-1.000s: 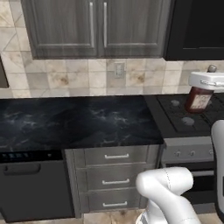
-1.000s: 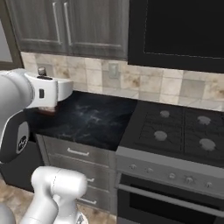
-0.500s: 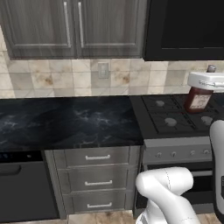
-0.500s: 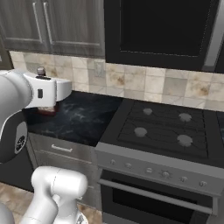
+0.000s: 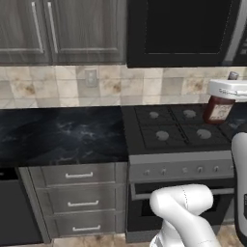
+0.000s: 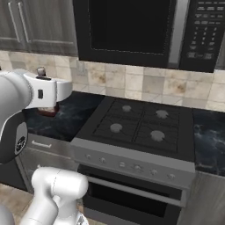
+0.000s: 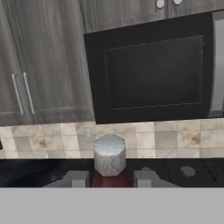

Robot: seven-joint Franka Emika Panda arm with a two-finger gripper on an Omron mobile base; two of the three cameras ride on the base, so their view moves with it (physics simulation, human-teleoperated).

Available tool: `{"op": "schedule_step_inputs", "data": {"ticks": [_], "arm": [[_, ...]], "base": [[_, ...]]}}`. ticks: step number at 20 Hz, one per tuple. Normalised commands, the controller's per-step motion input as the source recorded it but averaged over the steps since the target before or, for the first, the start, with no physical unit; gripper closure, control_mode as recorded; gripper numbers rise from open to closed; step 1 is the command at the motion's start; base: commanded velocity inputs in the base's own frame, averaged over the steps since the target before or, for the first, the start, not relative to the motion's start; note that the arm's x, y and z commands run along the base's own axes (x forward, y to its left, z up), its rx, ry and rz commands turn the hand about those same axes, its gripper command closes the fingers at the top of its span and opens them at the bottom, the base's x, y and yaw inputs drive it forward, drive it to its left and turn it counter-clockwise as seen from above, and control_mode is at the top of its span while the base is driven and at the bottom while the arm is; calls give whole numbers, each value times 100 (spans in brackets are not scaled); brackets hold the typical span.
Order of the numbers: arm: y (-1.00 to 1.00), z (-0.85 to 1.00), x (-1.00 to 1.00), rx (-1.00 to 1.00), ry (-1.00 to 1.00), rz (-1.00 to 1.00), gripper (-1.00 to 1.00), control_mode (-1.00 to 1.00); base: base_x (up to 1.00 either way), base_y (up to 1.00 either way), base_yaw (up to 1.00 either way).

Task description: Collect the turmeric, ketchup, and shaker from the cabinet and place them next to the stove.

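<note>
My gripper [image 7: 110, 179] is shut on the ketchup [image 5: 218, 109], a red-brown bottle with a pale label and a grey cap [image 7: 109, 155]. The bottle hangs upright in the air over the right side of the stove [image 5: 172, 128] in the left base view. In the right base view the ketchup [image 6: 47, 110] shows under my white hand, over the counter left of the stove [image 6: 137, 125]. Grey woodgrain wall cabinet doors [image 5: 62, 29] with silver bar handles are closed. The turmeric and the shaker are out of view.
A black microwave [image 6: 145, 30] hangs above the stove. Black marble counter [image 5: 58, 135] runs to the stove's left over grey drawers [image 5: 79, 200]. More counter [image 6: 211, 136] lies to its right. A tiled backsplash with an outlet [image 5: 90, 76] backs it all.
The base has driven to the right, so the whole scene has slid left and the stove now sits in the middle. The bottle stays in the shut gripper.
</note>
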Motion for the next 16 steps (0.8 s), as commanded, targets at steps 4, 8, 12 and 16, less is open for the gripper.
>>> {"op": "schedule_step_inputs", "data": {"ticks": [4,8,12,16], "arm": [[0,0,0,0,0,0,100,100],[0,0,0,0,0,0,100,100],[0,0,0,0,0,0,100,100],[0,0,0,0,0,0,100,100]], "base": [[0,-64,0],[5,-64,0],[7,-65,0],[8,-65,0]]}}
